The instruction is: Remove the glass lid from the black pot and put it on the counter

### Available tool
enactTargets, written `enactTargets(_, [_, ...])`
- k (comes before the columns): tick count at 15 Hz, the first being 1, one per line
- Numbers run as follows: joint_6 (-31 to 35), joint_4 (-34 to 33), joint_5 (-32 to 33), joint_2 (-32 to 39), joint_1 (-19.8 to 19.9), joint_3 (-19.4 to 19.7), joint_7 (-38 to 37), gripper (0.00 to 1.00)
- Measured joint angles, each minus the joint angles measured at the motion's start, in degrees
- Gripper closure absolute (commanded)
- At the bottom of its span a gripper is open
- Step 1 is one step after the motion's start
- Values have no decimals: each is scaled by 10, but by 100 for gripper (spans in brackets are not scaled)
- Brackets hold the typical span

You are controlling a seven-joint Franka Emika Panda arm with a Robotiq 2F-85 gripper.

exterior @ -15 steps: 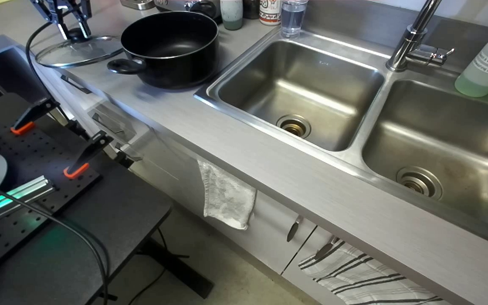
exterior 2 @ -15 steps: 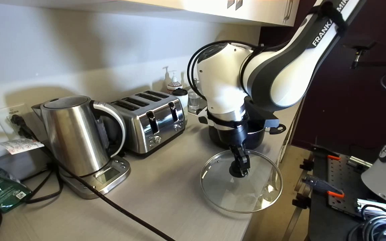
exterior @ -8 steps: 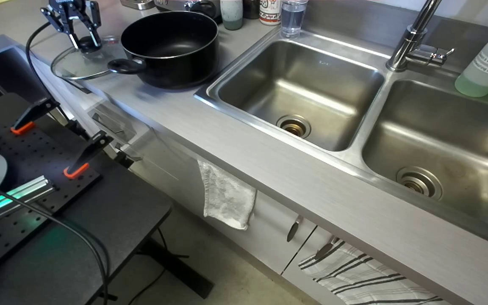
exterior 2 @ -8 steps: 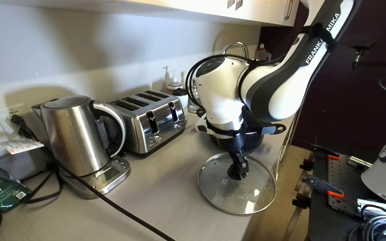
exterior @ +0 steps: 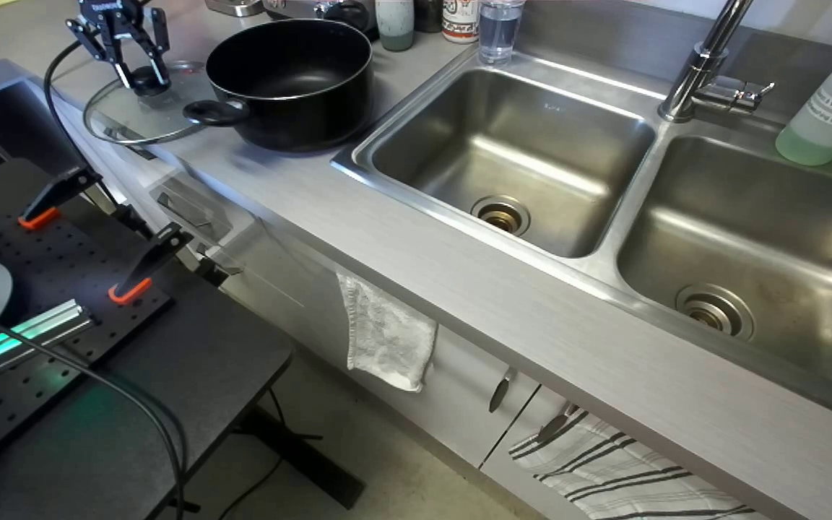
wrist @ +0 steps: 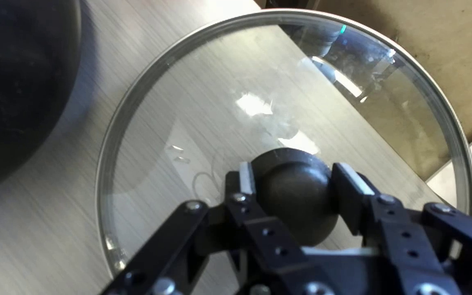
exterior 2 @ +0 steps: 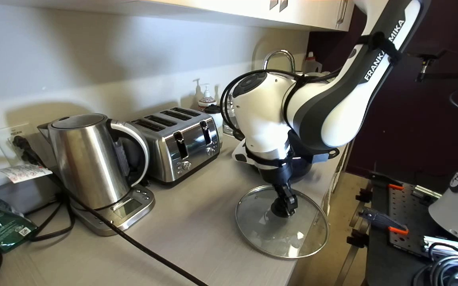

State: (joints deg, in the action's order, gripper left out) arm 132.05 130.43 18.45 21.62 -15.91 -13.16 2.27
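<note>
Beside the uncovered black pot (exterior: 308,119), the glass lid (exterior 2: 280,230) is held at its knob (wrist: 295,200) by the pincer (wrist: 298,179) and partly extended past the edge of the bench (exterior 2: 197,230).

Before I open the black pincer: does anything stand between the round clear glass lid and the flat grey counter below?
Nothing visible: the wrist view shows the counter through the glass lid, and the wide round black pot stands apart. In all three views, though, part of the lid shows past the counter's front edge.
</note>
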Motion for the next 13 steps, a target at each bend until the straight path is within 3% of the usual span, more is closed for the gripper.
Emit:
enactTargets(1, [0,0,0,0,0,0,0,66])
enactTargets(2, [0,0,0,0,0,0,0,25])
enactTargets(7, [0,0,1,0,-1,0,1,1])
enactTargets(13, [0,0,1,-2,-6,0,1,0])
